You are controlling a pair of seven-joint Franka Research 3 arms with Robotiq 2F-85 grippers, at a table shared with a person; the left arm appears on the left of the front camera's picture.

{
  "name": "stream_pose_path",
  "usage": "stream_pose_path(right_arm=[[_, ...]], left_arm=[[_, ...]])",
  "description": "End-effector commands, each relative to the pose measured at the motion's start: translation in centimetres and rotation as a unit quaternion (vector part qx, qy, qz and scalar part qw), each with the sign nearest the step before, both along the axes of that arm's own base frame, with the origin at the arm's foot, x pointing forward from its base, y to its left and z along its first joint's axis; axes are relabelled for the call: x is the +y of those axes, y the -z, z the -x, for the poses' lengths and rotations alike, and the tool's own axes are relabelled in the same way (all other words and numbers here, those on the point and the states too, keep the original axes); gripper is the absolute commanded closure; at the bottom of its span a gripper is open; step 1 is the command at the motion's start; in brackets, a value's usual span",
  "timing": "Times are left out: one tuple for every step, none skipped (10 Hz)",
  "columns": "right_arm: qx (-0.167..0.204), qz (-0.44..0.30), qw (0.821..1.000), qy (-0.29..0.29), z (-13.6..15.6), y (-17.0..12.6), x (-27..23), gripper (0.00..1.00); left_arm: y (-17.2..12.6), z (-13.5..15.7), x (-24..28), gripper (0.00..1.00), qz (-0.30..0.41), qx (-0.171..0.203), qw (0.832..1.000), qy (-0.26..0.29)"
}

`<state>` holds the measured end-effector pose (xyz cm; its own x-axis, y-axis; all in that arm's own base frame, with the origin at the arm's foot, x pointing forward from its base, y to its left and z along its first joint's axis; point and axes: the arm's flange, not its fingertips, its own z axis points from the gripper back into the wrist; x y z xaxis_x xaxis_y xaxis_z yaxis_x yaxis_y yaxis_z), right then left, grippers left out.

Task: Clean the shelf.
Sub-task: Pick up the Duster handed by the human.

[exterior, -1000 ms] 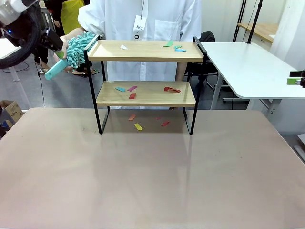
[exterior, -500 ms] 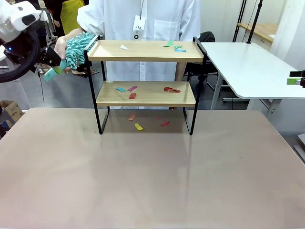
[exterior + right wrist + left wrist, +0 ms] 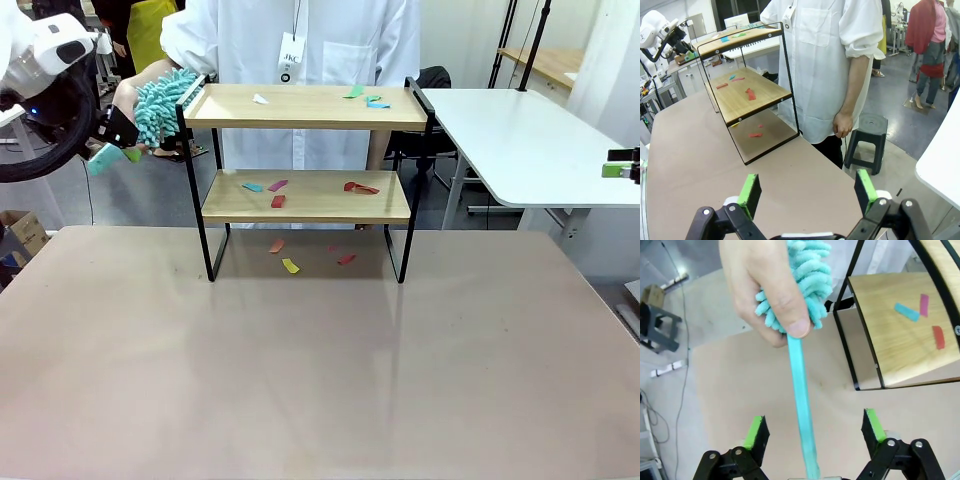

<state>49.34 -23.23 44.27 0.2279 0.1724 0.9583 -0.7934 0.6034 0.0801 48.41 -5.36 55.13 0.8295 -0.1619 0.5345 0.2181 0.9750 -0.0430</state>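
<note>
The shelf [image 3: 300,108] stands at the table's far middle, with coloured paper scraps [image 3: 377,102] on its top board, more on the lower board [image 3: 890,340] and some on the table beneath. A person's hand [image 3: 770,290] holds the fluffy head of a teal duster [image 3: 160,100] left of the shelf's top rail. My left gripper [image 3: 814,420] is open, and the duster's thin handle [image 3: 801,390] runs between its fingers without being clamped. My right gripper [image 3: 807,190] is open and holds nothing, off the table's right side [image 3: 620,168].
A person in a white coat [image 3: 300,40] stands behind the shelf. A white side table [image 3: 520,140] is at the right, a black stool [image 3: 867,145] on the floor beside the person. The brown table [image 3: 320,370] stretches bare in front of the shelf.
My left arm has moved in on the duster, so the handle now lies between its fingers. The person's hand has kept hold of the head. The right gripper has not moved.
</note>
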Motion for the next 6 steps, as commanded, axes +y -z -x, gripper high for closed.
stream_pose_path(right_arm=[[-0.001, 0.004, 1.000, -0.001, 0.02, -0.22, 0.12, 0.00], [-0.001, 0.004, 1.000, -0.001, 0.02, -0.22, 0.12, 0.00], [-0.001, 0.004, 1.000, -0.001, 0.02, -0.22, 0.12, 0.00], [-0.001, 0.004, 1.000, -0.001, 0.02, -0.22, 0.12, 0.00], [-0.001, 0.004, 1.000, -0.001, 0.02, -0.22, 0.12, 0.00], [-0.001, 0.004, 1.000, -0.001, 0.02, -0.22, 0.12, 0.00]], left_arm=[[0.15, -0.04, 0.67, 0.60, 0.001, -0.004, 1.000, 0.023], [0.06, -0.09, 0.73, 0.91, -0.002, -0.001, 1.000, 0.023], [0.03, -0.11, 0.90, 1.00, 0.004, 0.011, 1.000, 0.025], [0.02, -0.12, 1.01, 1.00, -0.003, 0.007, 1.000, 0.020], [0.01, -0.20, 0.99, 1.00, -0.008, 0.007, 1.000, 0.019], [0.08, -0.17, 0.94, 0.98, -0.013, 0.003, 1.000, 0.015]])
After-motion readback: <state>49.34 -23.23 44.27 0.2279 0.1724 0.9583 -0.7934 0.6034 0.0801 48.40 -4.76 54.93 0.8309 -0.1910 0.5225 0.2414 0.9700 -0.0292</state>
